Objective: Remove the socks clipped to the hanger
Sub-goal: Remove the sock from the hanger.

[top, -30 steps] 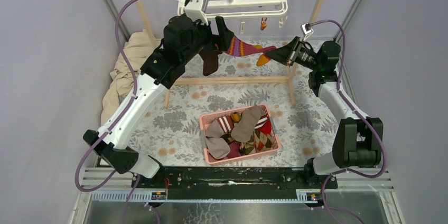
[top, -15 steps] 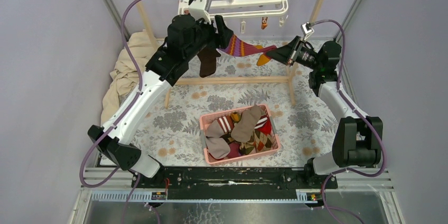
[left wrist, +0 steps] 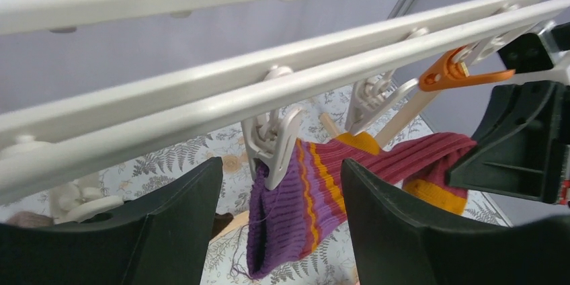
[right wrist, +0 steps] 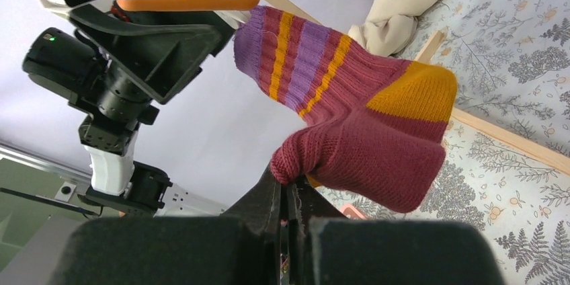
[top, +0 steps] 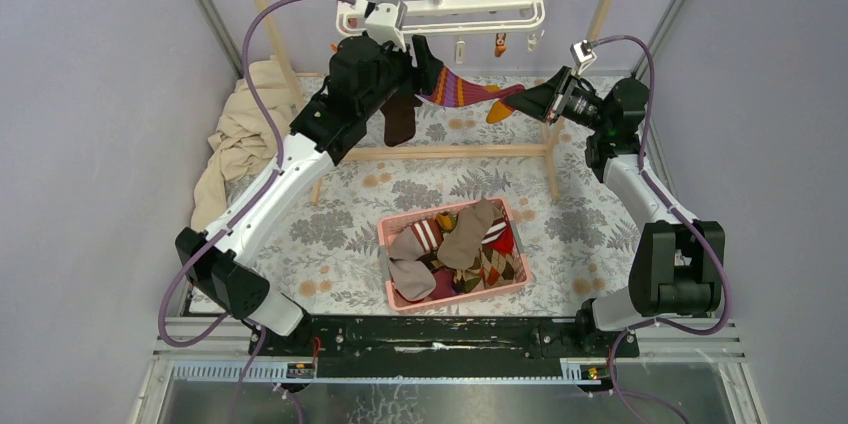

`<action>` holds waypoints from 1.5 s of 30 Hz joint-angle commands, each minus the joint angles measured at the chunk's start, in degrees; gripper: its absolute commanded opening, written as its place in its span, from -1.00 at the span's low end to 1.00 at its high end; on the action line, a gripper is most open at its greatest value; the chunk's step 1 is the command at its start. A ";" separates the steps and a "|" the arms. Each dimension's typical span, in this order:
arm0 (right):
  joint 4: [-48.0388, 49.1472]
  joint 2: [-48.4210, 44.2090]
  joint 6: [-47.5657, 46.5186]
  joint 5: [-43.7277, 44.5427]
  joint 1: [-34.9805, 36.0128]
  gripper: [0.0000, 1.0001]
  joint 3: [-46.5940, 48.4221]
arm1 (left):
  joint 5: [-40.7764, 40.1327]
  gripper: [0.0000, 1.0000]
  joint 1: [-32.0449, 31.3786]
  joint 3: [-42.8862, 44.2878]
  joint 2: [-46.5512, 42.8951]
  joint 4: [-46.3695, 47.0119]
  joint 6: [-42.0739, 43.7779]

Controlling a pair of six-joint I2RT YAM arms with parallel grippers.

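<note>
Purple, maroon and orange striped knit sock [top: 462,90] hangs stretched between the white plastic multi-bar hanger [top: 478,6] and your right gripper [top: 528,99]. Left wrist view: the left gripper [left wrist: 281,164] stands wide around the white clip [left wrist: 272,144]; squeeze its tabs squarely. Right wrist view: jaws pinch the toe; pull lightly.

Both arms reach toward the top of the overhead frame. The left arm [top: 290,154] stretches diagonally from lower left to upper centre, and the fingers [left wrist: 168,231] of the left tool [top: 424,56] are spread wide apart. The right arm [top: 640,184] rises along the right side and bends leftward, with the right tool [top: 530,99] pinched tight on a sock [right wrist: 363,144].
</note>
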 commanded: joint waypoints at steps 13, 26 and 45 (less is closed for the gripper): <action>8.86 0.98 4.31 -2.98 -0.73 -1.00 0.84 | -2.39 0.45 0.30 -13.87 -4.87 24.28 3.24; 11.67 1.56 6.42 -3.25 -0.66 -1.00 -0.20 | 1.72 0.46 3.24 -16.82 -5.46 32.54 1.56; 16.89 3.33 10.11 -3.69 -0.72 -1.00 -0.84 | 7.18 0.33 4.80 -16.49 -2.78 37.00 -2.00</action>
